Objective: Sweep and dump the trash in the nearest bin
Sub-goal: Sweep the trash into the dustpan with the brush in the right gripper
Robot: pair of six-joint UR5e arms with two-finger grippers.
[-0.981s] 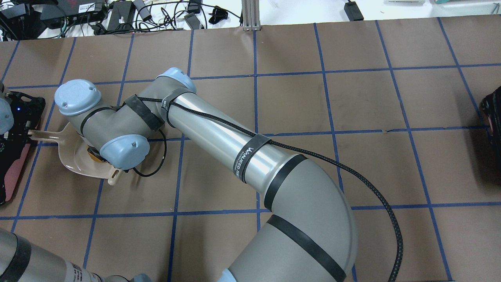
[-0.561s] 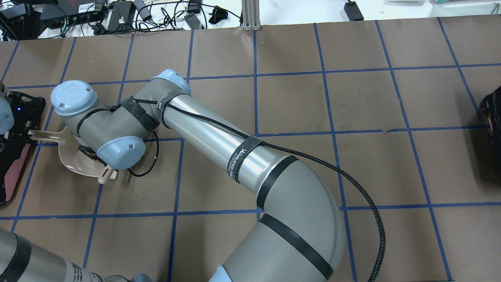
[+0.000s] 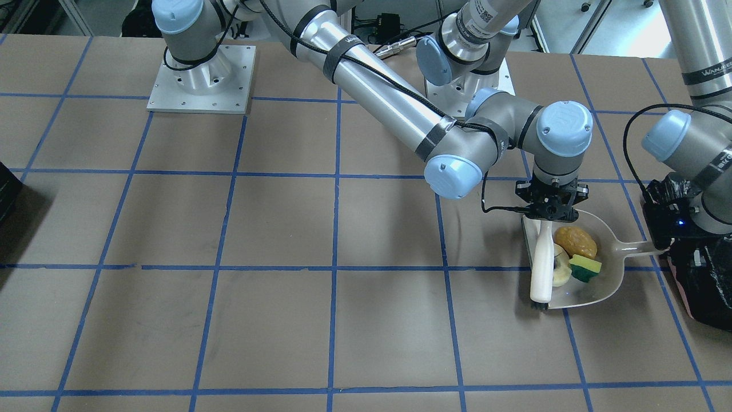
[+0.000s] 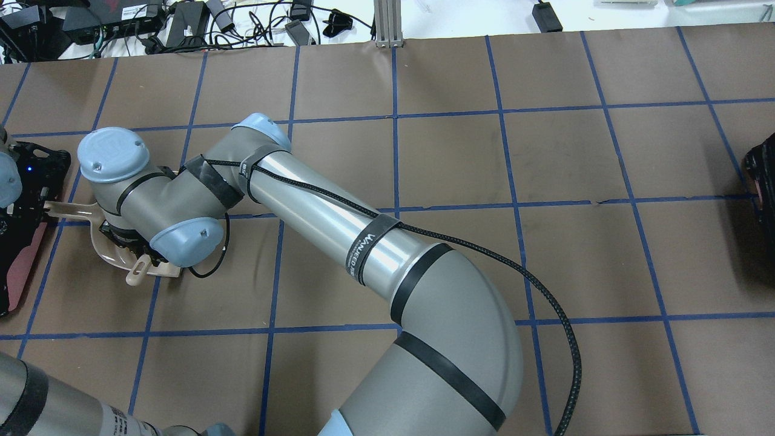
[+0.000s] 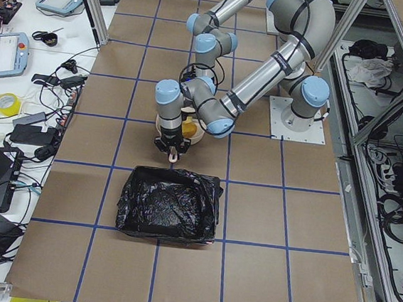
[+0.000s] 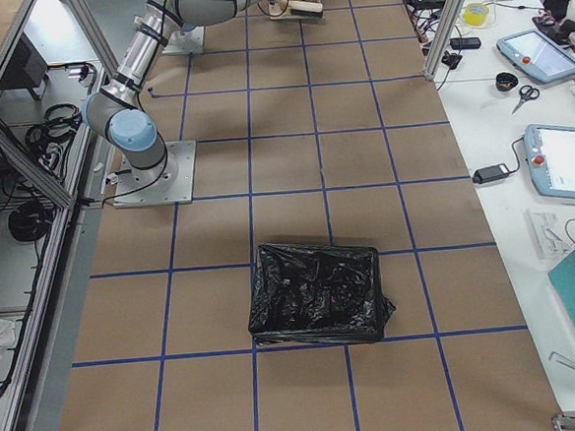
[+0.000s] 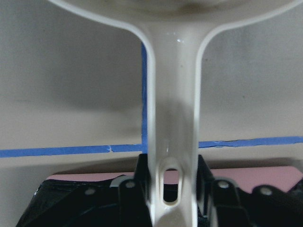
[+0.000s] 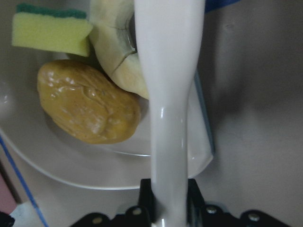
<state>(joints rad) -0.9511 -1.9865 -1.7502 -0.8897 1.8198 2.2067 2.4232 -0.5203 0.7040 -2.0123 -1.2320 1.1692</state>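
Observation:
My right gripper (image 3: pixel 550 214) is shut on a white-handled brush (image 3: pixel 541 269), which lies along the open lip of the beige dustpan (image 3: pixel 607 277). In the pan lie a brown lump (image 3: pixel 577 241), a yellow-green sponge (image 3: pixel 584 266) and a pale ring (image 3: pixel 561 270). My left gripper (image 3: pixel 659 243) is shut on the dustpan handle (image 7: pixel 173 118). The pink-sided bin (image 3: pixel 704 286) with its black bag stands just behind that gripper and also shows in the overhead view (image 4: pixel 24 260). The right wrist view shows the brush handle (image 8: pixel 168 94) over the pan's contents.
My right arm (image 4: pixel 339 218) reaches across the table into the left half. A second bin lined with a black bag (image 6: pixel 318 292) stands at the table's far right end (image 4: pixel 764 175). Cables and boxes (image 4: pixel 181 24) lie beyond the table's far edge.
My right wrist and the brush have moved left, towards the dustpan handle and the left gripper, and cover more of the pan. The dustpan and left gripper have not moved.

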